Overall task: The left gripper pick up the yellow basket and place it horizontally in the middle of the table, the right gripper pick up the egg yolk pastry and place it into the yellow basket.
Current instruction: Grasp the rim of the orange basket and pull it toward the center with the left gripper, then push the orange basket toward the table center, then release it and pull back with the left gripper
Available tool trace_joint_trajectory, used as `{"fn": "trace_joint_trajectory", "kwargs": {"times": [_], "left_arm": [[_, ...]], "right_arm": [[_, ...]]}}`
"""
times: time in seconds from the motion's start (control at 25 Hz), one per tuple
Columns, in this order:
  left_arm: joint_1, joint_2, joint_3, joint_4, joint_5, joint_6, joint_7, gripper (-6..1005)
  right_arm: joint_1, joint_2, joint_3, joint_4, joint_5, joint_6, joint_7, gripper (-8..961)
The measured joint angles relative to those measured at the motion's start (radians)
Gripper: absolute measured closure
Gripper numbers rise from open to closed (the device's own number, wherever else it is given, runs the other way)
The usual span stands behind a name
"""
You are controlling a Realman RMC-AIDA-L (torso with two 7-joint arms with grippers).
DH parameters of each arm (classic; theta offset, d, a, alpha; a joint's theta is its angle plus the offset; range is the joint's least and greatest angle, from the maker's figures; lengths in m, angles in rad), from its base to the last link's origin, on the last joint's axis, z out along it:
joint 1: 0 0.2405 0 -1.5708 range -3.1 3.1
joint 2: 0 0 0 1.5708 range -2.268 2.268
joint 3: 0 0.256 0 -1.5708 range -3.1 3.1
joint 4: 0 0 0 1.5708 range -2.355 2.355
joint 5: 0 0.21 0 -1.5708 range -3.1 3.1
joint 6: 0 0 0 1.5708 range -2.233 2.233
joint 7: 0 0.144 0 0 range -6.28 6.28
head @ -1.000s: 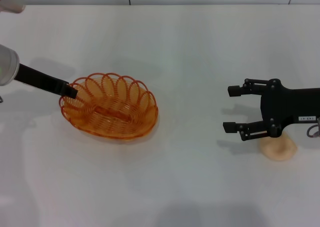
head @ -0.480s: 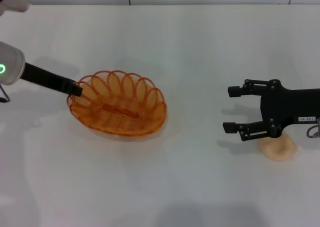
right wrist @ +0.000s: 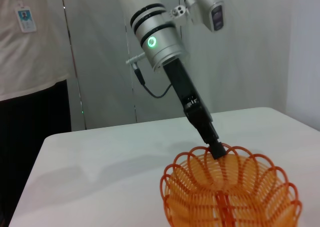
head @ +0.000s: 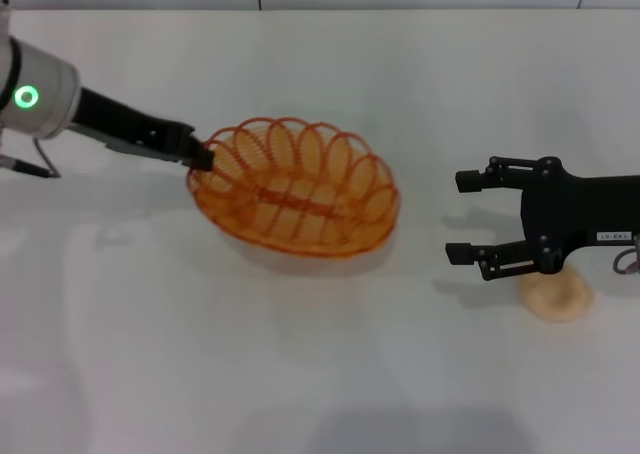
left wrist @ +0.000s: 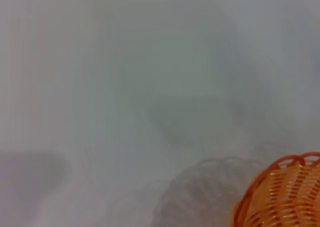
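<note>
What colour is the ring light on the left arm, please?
Green; the ring light shows best in the head view.

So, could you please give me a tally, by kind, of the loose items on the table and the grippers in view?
Baskets: 1, the yellow basket, gripped at its rim by the left gripper.
Pastries: 1, the egg yolk pastry on the table.
Grippers: 2, the left one and the open right gripper above the pastry.
Total: 4.
</note>
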Motion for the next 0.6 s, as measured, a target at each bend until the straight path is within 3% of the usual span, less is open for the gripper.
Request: {"fn": "trace_joint_trajectory", "kwargs": {"times": [0.6], "left_arm": [[-0.065, -0.013, 0.067, -0.040, 0.002, -0.055, -0.305, 936]], "right_arm": [[-0.001, 0.000, 0.003, -0.018, 0.026, -0.006, -0.025, 85]]}}
